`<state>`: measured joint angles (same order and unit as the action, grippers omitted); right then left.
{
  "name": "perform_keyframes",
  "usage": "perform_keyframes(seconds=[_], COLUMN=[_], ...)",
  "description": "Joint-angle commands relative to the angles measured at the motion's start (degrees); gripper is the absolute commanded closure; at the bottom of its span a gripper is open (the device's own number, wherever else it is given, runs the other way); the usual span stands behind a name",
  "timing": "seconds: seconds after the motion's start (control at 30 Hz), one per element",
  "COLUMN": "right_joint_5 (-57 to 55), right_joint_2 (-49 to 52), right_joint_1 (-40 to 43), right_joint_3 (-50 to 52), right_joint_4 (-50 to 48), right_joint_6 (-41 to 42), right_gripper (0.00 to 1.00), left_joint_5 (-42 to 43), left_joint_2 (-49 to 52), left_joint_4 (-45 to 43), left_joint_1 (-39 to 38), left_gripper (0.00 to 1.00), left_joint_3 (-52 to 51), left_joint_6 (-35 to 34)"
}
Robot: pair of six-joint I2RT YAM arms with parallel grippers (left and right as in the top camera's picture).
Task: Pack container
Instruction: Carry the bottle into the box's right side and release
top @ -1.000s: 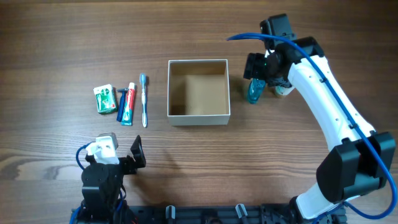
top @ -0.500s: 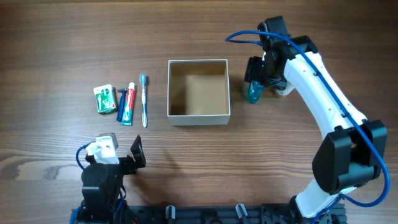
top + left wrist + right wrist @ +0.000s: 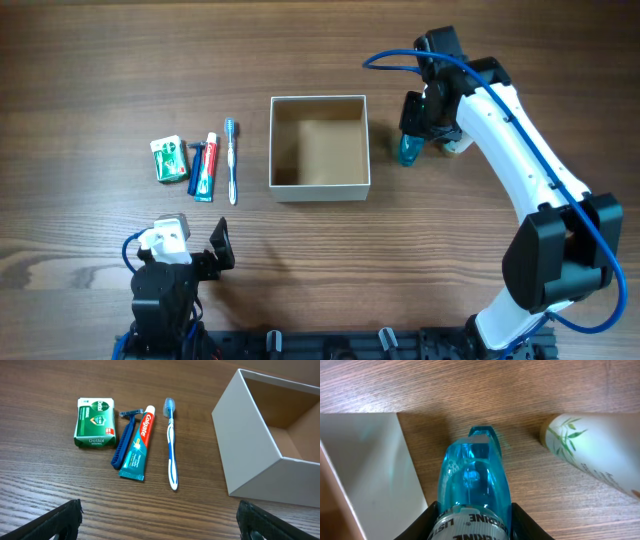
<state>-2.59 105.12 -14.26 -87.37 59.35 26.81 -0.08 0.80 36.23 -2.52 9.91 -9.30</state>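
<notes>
Right gripper is clamped on a blue bottle, held just beside the right wall of the open-topped box at mid-table, with a white bottle just beyond. Left gripper hangs with fingers wide apart. Left of the box lie 4 toiletries: toothbrush, toothpaste, razor, green soap packet.

Wooden table — container; packet, razor, toothpaste, toothbrush left; white bottle right.

The green packet reads "Dettol", and the toothpaste tube near it reads "Colgate". The blue bottle shows "LIS" and "RINE" on its label band.
</notes>
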Motion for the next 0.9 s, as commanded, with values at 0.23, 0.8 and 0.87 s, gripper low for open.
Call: perform_keyframes(seconds=[0.23,0.8,0.87], right_joint_5=[-1.4,-2.1,-2.1], right_joint_2=[-10.2,-6.1,-3.0], right_joint_1=[-2.3,-19.5,-19.5], right_joint_3=[-3.7,-11.2,-11.2], right_joint_4=[3.2,1.2,-0.5], right_joint_6=[-3.1,3.9,3.8], right_gripper=[0.94,0.90,0.90], left_joint_5=[0.7,0.7,0.7], left_joint_2=[-0.5,-0.5,-0.5], left_joint_4=[0.2,0.2,0.2], left_joint_1=[-0.2,-0.2,-0.2], left_gripper=[0.00,0.00,0.00], left_joint_3=[-1.0,-1.0,-1.0], left_joint_6=[0.7,0.7,0.7])
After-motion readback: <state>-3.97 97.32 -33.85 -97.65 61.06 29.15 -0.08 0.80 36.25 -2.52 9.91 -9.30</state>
